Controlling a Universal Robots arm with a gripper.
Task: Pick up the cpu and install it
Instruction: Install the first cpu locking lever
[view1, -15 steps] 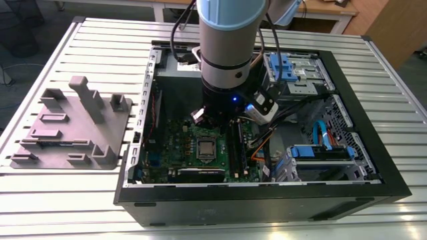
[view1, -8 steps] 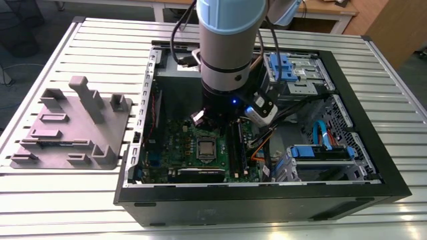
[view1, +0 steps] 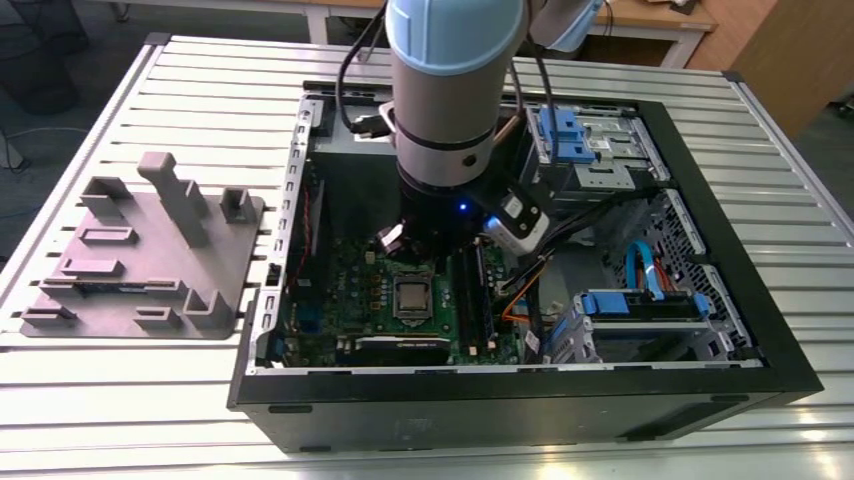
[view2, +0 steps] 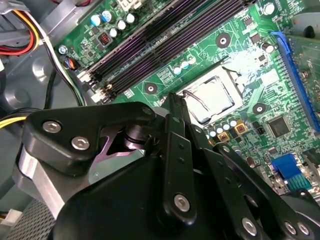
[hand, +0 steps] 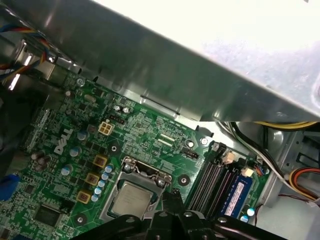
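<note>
Exterior view puts the cpu (view1: 412, 297) already lying in its socket on the motherboard (view1: 350, 290), inside the open computer case (view1: 721, 300), with the hand (view1: 424, 243) just above it; whether its fingers are apart or together, I cannot tell. My worry is that a chip not lying flat could bend socket contacts under any downward push. The case stands on a slatted metal desk (view1: 120, 400) beside a grey holder tray (view1: 134, 260), wooden furniture beyond.

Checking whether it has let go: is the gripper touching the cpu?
Cannot tell. In the first wrist view the cpu sits in its socket with the gripper at its edge; no gap or contact shows plainly.
</note>
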